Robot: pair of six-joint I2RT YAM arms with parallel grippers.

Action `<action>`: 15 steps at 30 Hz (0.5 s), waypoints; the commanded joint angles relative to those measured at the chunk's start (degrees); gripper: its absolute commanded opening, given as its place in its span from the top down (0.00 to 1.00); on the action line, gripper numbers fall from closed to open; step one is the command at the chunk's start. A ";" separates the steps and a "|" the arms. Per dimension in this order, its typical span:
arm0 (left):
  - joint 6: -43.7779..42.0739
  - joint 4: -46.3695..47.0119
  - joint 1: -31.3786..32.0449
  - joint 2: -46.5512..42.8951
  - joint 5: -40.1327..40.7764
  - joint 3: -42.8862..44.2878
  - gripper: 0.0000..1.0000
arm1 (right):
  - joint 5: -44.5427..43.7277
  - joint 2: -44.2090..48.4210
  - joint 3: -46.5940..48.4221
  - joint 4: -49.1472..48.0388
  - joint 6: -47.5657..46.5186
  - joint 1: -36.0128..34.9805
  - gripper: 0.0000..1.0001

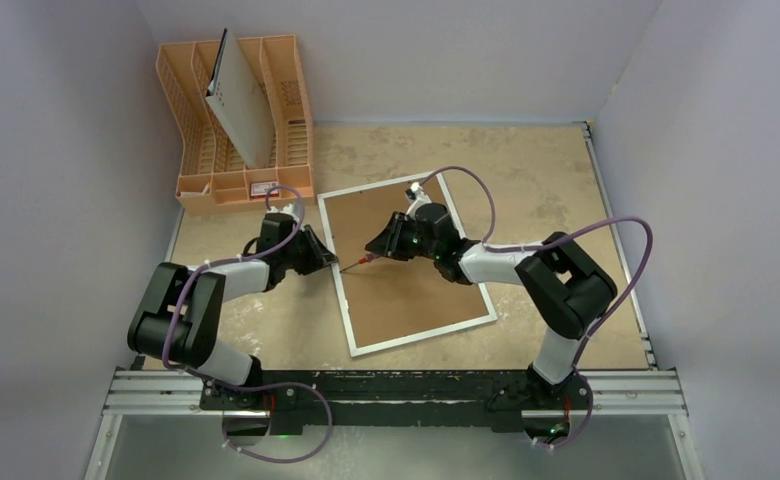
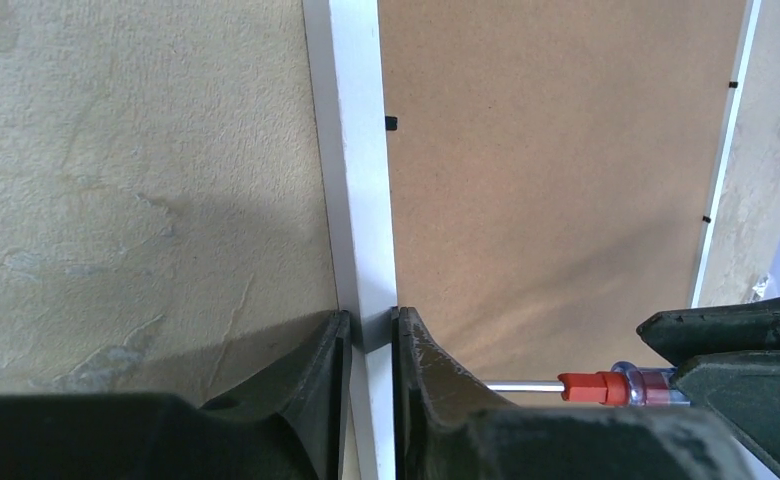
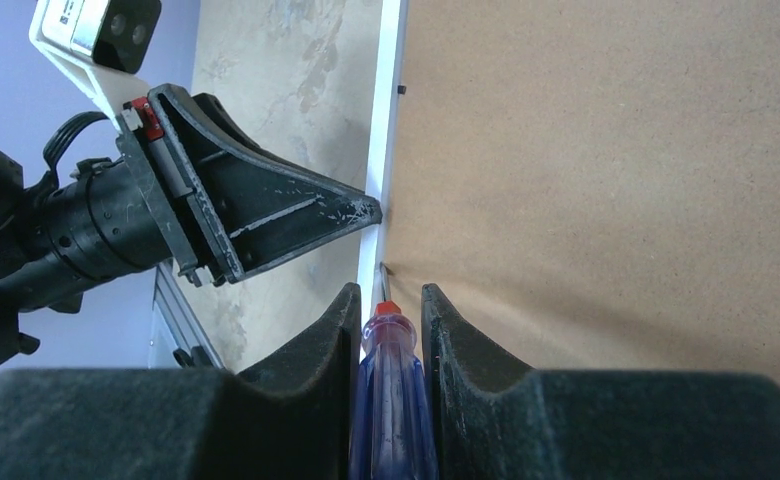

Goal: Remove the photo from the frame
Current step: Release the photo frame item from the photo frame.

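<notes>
pinched the frame [image 2: 356, 150] by its long white border in the left pincer [image 2: 369, 322], clamped the screwdriver [image 3: 390, 345] in the right pincer [image 3: 390, 295], aimed its tip at that edge.

Your top view looks steeply down from high behind the near edge of the desk [image 1: 566, 200], far enough back to take in all of it. Your left wrist view sits close over the left pincer [image 2: 371, 325], facing along the white border of the frame [image 2: 356, 150]; your right wrist view sits close over the right pincer [image 3: 391, 300], facing that left pincer. All three share that border and the screwdriver [image 3: 388, 400].
</notes>
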State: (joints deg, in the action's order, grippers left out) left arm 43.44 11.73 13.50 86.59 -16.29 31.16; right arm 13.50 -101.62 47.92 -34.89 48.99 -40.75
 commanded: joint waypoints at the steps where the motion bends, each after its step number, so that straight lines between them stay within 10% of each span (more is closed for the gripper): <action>1: 0.28 2.25 0.57 2.72 -0.97 -1.61 0.85 | 3.51 -2.66 3.00 11.13 -1.22 -1.27 1.00; 15: 3.66 6.64 1.02 2.44 -2.07 -6.32 0.93 | 1.10 -1.60 5.82 15.84 3.60 -1.85 1.00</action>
State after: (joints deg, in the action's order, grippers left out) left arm 45.47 19.16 13.08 86.48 -16.95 27.22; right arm 13.87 -102.72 52.38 -27.16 52.97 -39.99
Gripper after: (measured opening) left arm 0.199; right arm 0.267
